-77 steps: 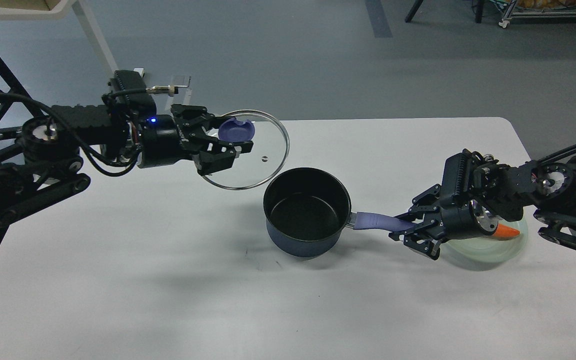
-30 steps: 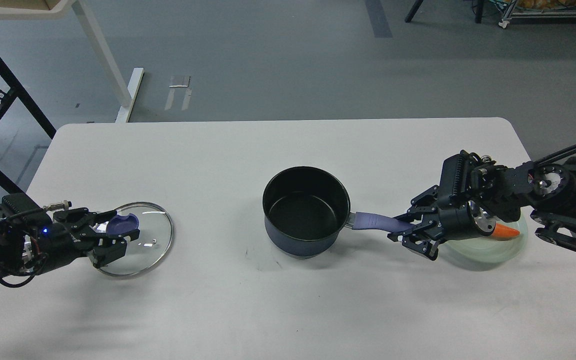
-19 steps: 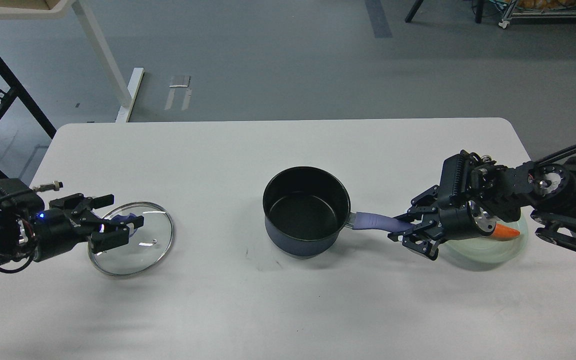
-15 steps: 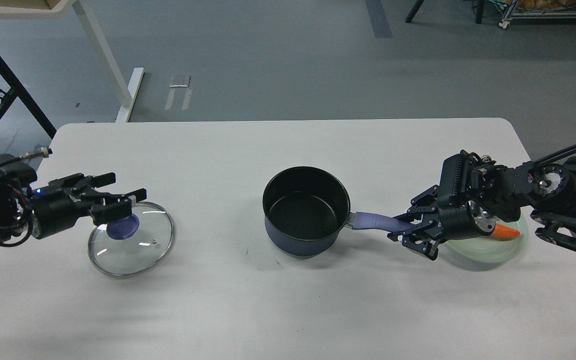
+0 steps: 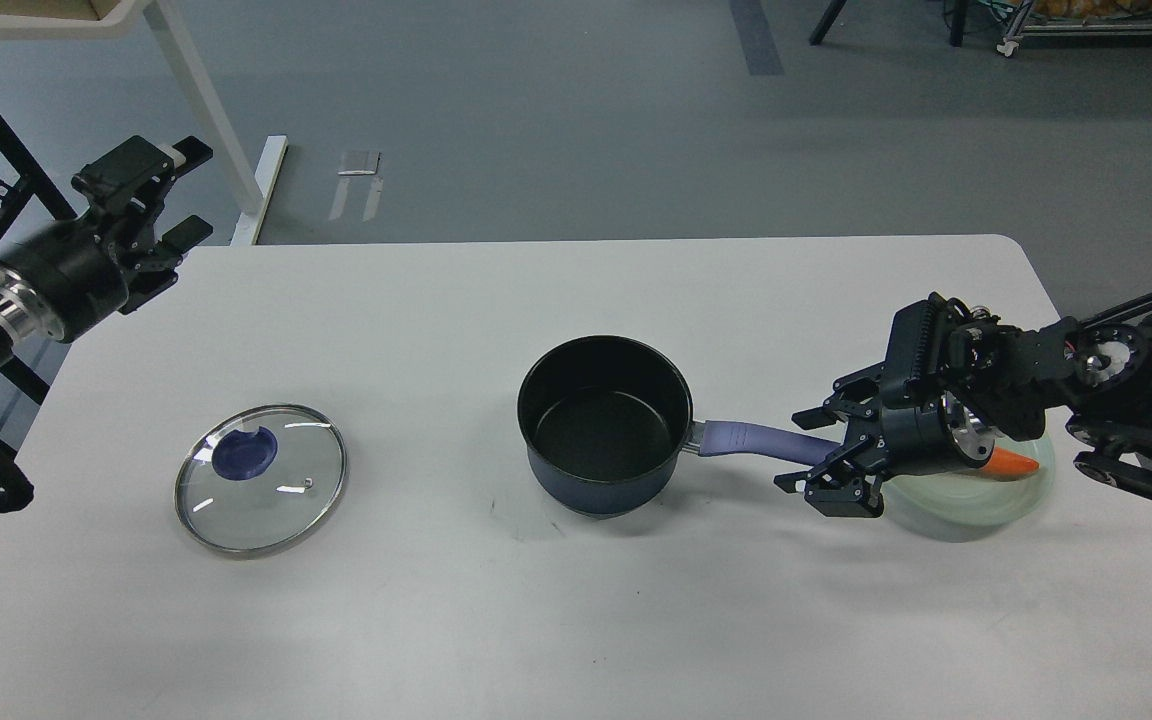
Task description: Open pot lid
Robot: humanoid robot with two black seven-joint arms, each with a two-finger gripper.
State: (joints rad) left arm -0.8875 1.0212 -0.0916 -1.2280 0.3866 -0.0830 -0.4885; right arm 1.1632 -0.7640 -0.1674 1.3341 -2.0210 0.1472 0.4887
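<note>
The dark-blue pot (image 5: 604, 425) stands uncovered at the table's middle, its black inside showing. Its blue-purple handle (image 5: 756, 438) points right. The glass lid (image 5: 261, 478) lies flat on the table at the left, knob (image 5: 244, 452) up, well apart from the pot. My left gripper (image 5: 184, 192) is open and empty, raised over the table's far left corner, far from the lid. My right gripper (image 5: 818, 450) is open, its fingers spread above and below the handle's end without closing on it.
A pale-green glass plate (image 5: 976, 505) with an orange carrot (image 5: 1014, 461) sits at the right, partly under my right wrist. The white table (image 5: 576, 620) has rounded corners. Table legs and a black frame stand beyond the far left edge.
My left gripper set the lid on the table, let go and drew back up to the far left. My right gripper opened off the handle. The pot shifted slightly left.
</note>
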